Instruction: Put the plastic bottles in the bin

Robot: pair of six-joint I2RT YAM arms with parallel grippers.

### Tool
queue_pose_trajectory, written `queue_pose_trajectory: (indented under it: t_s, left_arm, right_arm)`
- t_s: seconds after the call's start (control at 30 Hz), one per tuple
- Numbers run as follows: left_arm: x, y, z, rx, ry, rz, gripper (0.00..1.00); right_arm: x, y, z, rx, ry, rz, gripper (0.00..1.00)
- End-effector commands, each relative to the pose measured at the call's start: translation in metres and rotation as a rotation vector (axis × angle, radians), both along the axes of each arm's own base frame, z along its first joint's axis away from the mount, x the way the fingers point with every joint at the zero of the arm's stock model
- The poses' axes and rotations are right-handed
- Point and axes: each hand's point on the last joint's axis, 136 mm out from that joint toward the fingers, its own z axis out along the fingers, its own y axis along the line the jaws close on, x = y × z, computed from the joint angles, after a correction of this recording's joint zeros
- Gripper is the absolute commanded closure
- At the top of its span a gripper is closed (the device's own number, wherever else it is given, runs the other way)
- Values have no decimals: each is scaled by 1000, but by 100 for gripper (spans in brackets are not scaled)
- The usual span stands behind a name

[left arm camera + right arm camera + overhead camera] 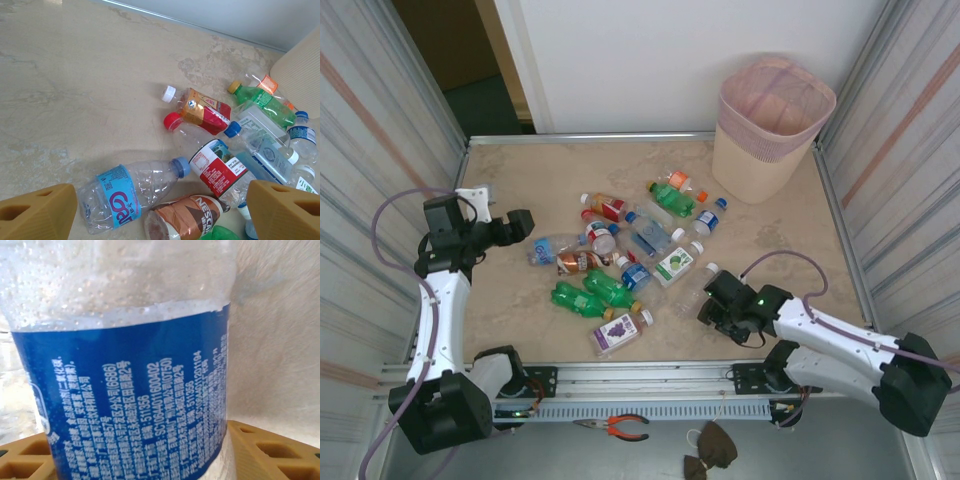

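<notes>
Lining up a blue-labelled clear bottle (125, 415) between the right fingers (272, 455), near right.
Left fingers (37, 212) gape wide, empty, over bare counter (520, 180) left of the plastic bottles (610, 288); open room beyond reaches the bin (760, 165), far right corner.

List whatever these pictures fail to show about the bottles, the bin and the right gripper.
- Right wrist: the blue-labelled clear bottle has its cap and base cut off by the frame; contact with the fingers is unclear.
- Top external: the right gripper hides its fingertips under its own body.
- Top external: the bin floor is hidden by its wall.
- Left wrist: the brown coffee bottle is cut by the bottom edge.
</notes>
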Motion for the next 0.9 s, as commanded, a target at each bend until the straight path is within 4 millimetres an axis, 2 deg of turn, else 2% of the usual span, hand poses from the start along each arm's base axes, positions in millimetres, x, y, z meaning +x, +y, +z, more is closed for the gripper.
queue_pose_trajectory:
  t_s: [0.0,0.2,0.43,0.63,0.87]
  left_arm:
    - [1,2,-3,-2,0,1,12]
    - [1,1,-3,-10,3,-1,12]
    - [1,1,-2,-6,-2,-2,12]
    - [0,1,-1,-2,-6,0,12]
    - [0,2,0,0,-10,4,12]
  right_arm:
    - [7,-22,23,-91,-56,2,39]
    - [27,-47,70,-163,-132,47,39]
    - [71,-69,137,-202,-236,91,39]
    - [131,-77,205,-260,-356,147,39]
    - [207,-72,272,-272,-511,196,39]
